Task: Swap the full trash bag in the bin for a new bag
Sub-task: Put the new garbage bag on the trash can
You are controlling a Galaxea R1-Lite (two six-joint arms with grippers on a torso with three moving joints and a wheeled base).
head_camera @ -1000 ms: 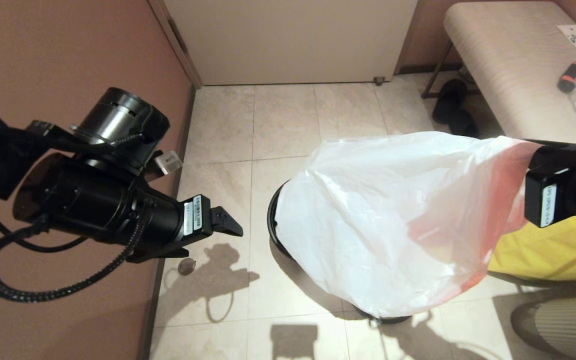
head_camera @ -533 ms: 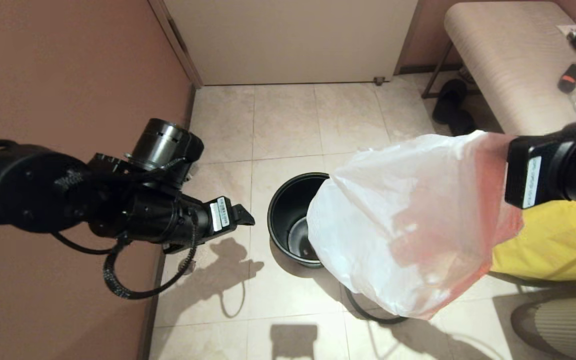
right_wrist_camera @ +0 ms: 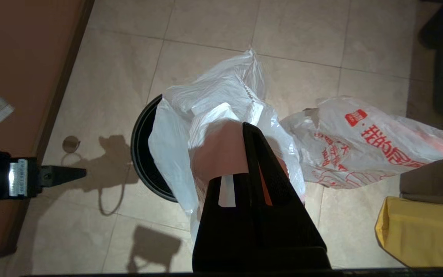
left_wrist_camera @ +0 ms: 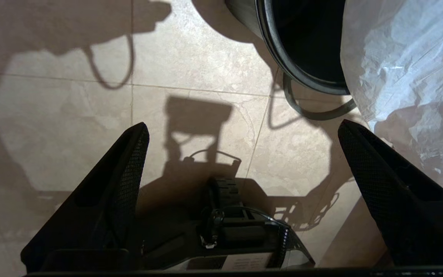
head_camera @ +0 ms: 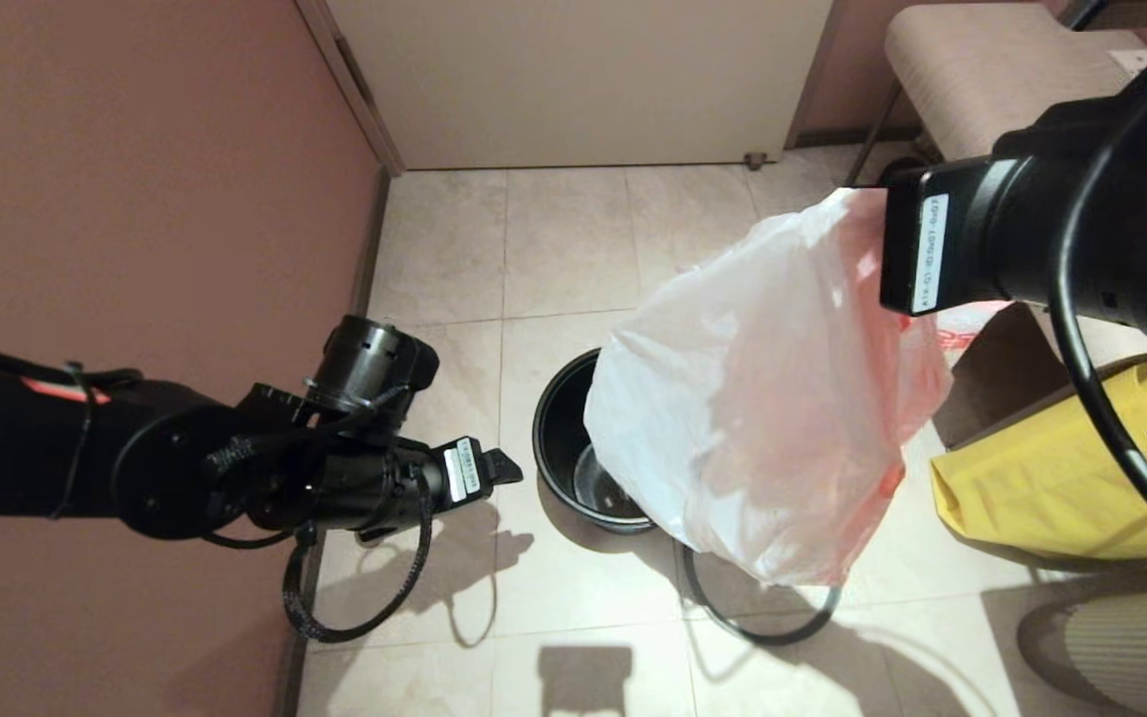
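While my right gripper (right_wrist_camera: 250, 127) is hanging above the bin (head_camera: 559, 453), its jaws are pinched tight on the pink-red edge of the new bag (head_camera: 763, 398), which is draping down from the grip as a crinkled white sheet. I am reading the bag's lower folds as covering the side of the bin nearest the yellow fabric bag (head_camera: 1061, 488); whether the plastic is touching the rim, I cannot tell. I am seeing the rest of the bin's mouth lying open, dark inside, with no liner showing in it.

I am noting the black hoop (head_camera: 763, 622) lying flat on the tiled floor (head_camera: 573, 239) just beside the bin, on the side toward me, partly tucked under the hanging bag.

I am finding the full trash bag (right_wrist_camera: 367, 142) on the floor beyond the bin from the brown wall (head_camera: 135, 199), lumpy, its red logo and characters facing up, close to the yellow fabric bag.

My left gripper (left_wrist_camera: 242, 129) is hovering low on the wall side of the bin, near it but apart, pointing nearly straight down. Its jaws are standing spread wide and gripping nothing; only floor is showing between them.

I am also logging a cushioned bench (head_camera: 982, 70) and a pale door (head_camera: 583, 80) well beyond the bin.
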